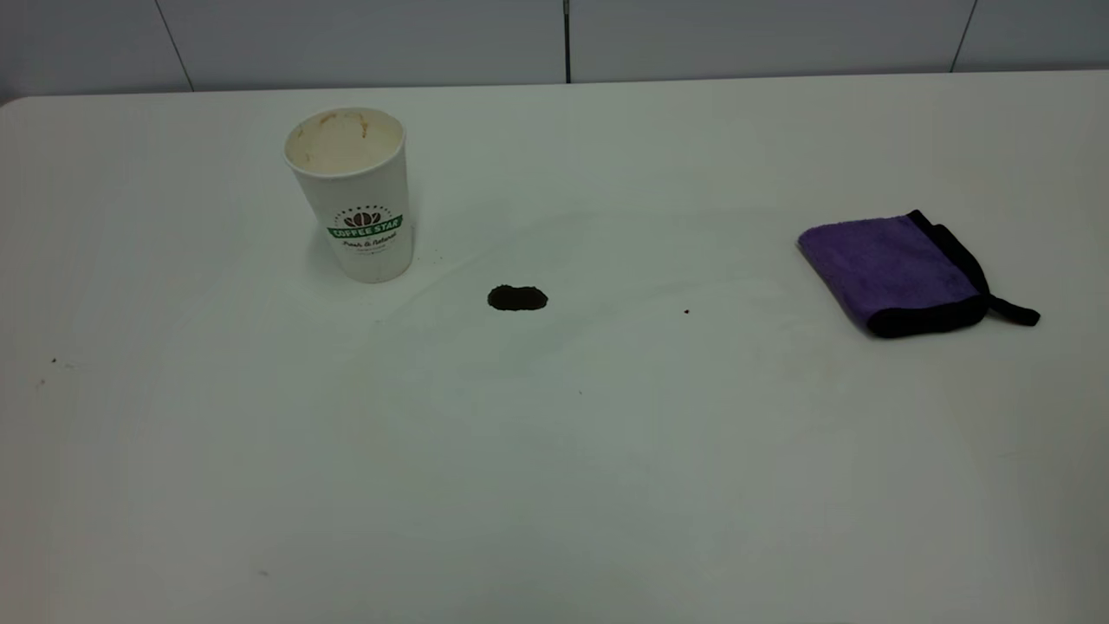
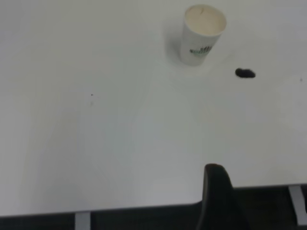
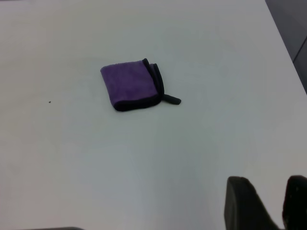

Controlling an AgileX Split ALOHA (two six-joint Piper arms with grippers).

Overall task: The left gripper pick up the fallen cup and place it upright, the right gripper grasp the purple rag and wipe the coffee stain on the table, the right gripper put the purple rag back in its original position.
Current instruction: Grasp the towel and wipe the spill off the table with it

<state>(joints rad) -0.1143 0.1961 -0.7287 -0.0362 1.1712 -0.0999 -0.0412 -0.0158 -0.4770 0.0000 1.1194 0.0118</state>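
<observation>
Cups: one – the cup (image 1: 351, 192) stands upright on the left of the table, mouth up, cream inside stained brown; green band logo facing the near side
Stains: one – the coffee stain (image 1: 517, 298), a dark oval just right of the cup and a little nearer, apart from its base
Rags: one – the purple rag (image 1: 901, 273) lies folded flat on the right side, well apart from the stain; black edging and loop tab on its right
Specks: a few tiny dark ones; one (image 1: 686, 311) between stain and rag
Left gripper (image 2: 218, 191): back at the near table edge, well away from the cup; holds nothing; cannot tell its finger state
Right gripper (image 3: 273, 201): near edge, well apart from the rag; two dark fingertips apart, nothing between them
Surface: the table (image 1: 554, 485), plain white and smooth
Room: pale wall panels (image 1: 364, 39) with dark seams behind the far edge
</observation>
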